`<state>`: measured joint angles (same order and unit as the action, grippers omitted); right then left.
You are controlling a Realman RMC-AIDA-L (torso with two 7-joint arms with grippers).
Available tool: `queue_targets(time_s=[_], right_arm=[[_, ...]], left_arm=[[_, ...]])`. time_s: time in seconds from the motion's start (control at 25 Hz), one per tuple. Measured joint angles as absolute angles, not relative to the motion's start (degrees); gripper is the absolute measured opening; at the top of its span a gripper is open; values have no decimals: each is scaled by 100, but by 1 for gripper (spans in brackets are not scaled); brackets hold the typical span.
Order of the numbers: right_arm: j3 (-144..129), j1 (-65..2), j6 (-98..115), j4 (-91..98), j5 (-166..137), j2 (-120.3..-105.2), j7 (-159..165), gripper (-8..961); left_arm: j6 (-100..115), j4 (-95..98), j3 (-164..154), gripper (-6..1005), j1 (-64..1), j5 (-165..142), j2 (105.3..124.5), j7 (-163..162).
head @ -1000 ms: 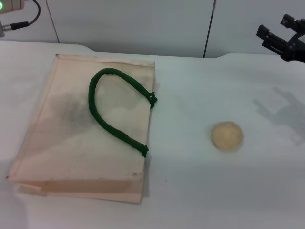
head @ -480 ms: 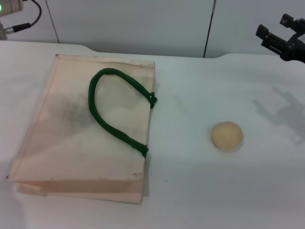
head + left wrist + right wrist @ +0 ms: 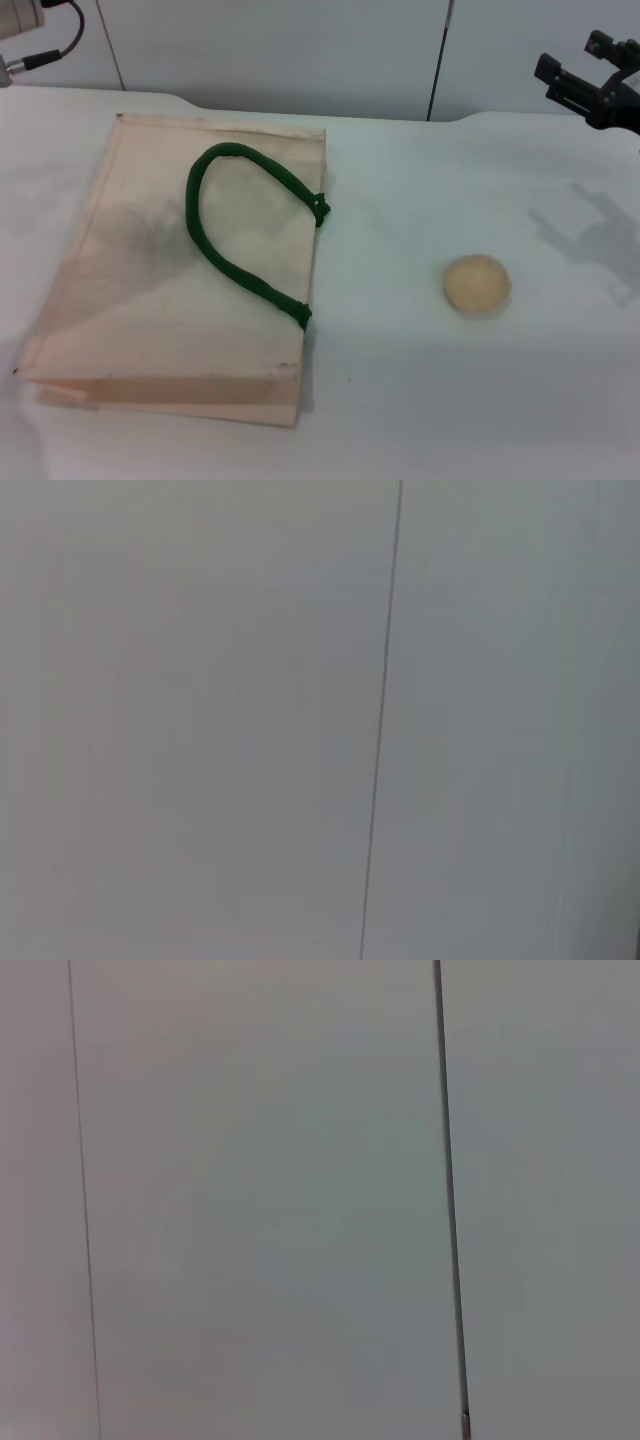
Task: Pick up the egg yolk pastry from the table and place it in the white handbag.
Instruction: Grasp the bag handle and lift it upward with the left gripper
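White tabletop [image 3: 420, 400] carries our pastry [image 3: 477, 284], still untouched, well right of the flat handbag [image 3: 180, 270]. Our right gripper [image 3: 585, 70] has barely shifted, high up, fingers apart; nothing grasped yet.

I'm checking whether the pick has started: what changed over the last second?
Very little. The right gripper, raised at the far right, shifted only slightly; its fingers are spread and empty. The left arm's part at the top left corner moved slightly. The small round yellowish-tan egg yolk pastry and the flat cream handbag with green rope handles stayed put.
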<state>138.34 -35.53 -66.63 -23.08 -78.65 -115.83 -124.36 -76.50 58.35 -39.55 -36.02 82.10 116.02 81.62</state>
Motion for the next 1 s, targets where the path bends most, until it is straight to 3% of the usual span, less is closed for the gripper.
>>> queue_targets(time_s=[1.0], right_arm=[[13834, -3564, -6649, -2319, -7937, -11575, -12436, 827]], left_arm=[[-7718, 5710, -3831, 390, -3788, 8311, 11551, 8233]])
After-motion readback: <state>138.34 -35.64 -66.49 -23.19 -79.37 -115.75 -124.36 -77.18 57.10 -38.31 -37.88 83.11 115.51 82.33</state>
